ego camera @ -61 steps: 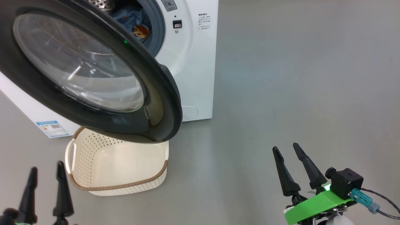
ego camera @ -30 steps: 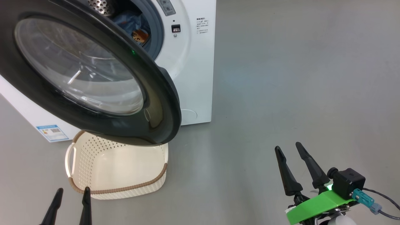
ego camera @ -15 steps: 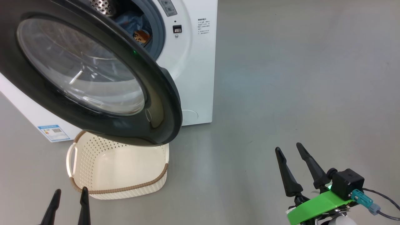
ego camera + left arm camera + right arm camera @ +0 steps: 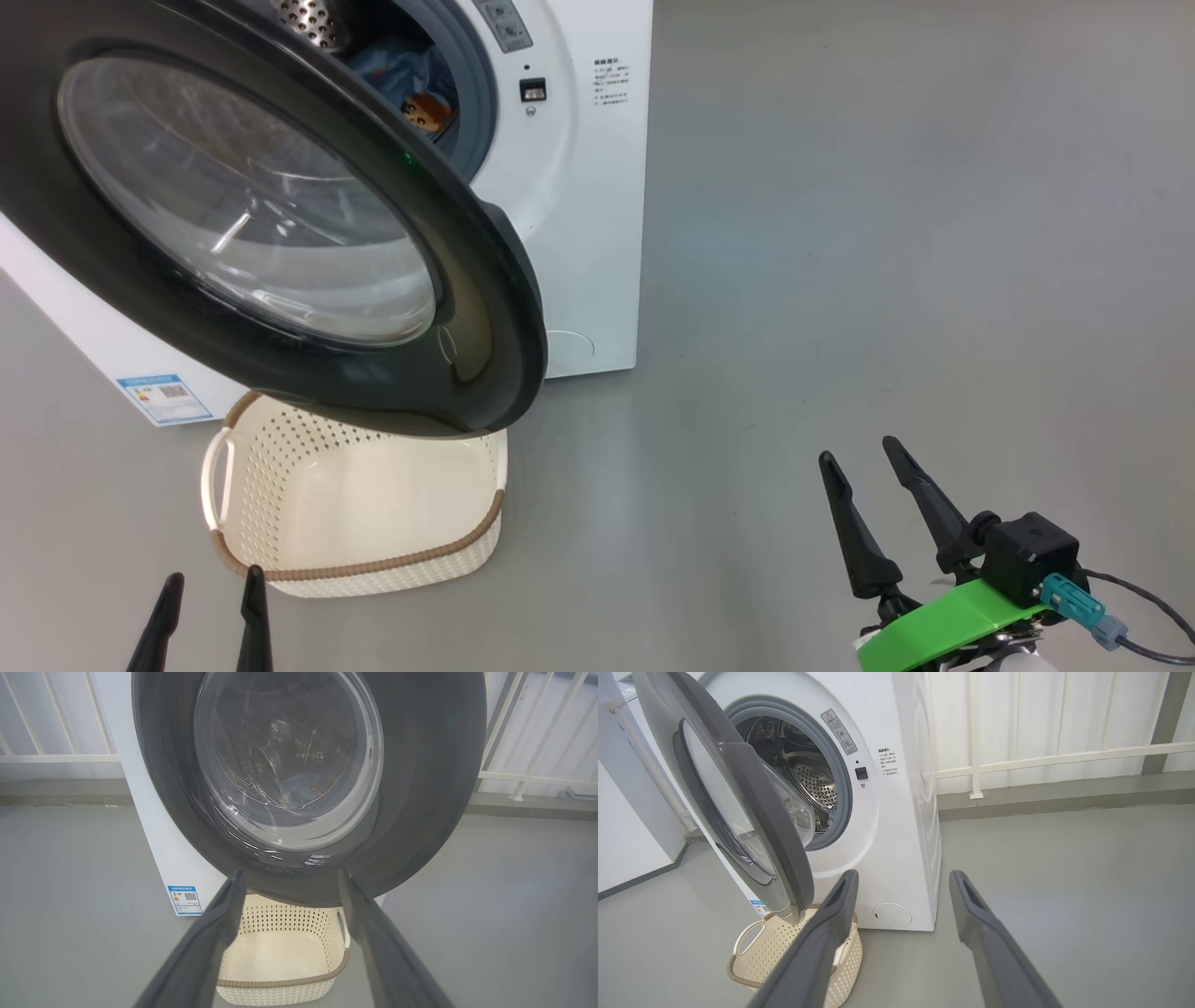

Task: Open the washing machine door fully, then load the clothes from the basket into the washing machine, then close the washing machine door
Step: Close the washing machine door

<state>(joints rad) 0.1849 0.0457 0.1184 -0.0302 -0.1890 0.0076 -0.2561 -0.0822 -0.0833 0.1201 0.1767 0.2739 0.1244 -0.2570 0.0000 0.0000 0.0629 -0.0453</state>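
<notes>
The washer [image 4: 597, 233] stands on a grey floor [image 4: 887, 233] with its door [image 4: 485, 308] swung out on the hinge at its left side. In the head view the black rim and glass bowl of the door hang over the back of the basket [image 4: 355, 565]. The basket sits on the floor just in front of the washer, beside the blue label [image 4: 161, 397], and its cream bottom shows. The clothes [image 4: 411, 79] lie inside the drum [image 4: 808, 779]: a light blue fold with an orange-brown figure shows past the top edge of the door, and again through the glass in the left wrist view [image 4: 303, 788].

The left fingers [image 4: 254, 625] are spread and hold nothing. They point up from the lower left, near the front rim of the basket but apart from it. In their own view they frame the lower rim of the door [image 4: 420, 812] and the basket [image 4: 280, 982] below it. The right fingers [image 4: 854, 541] are also spread and hold nothing, well above the floor, well to the right of the washer and basket. In their own view the door [image 4: 784, 849] shows edge-on, with a white railing [image 4: 1017, 760] behind the washer.
</notes>
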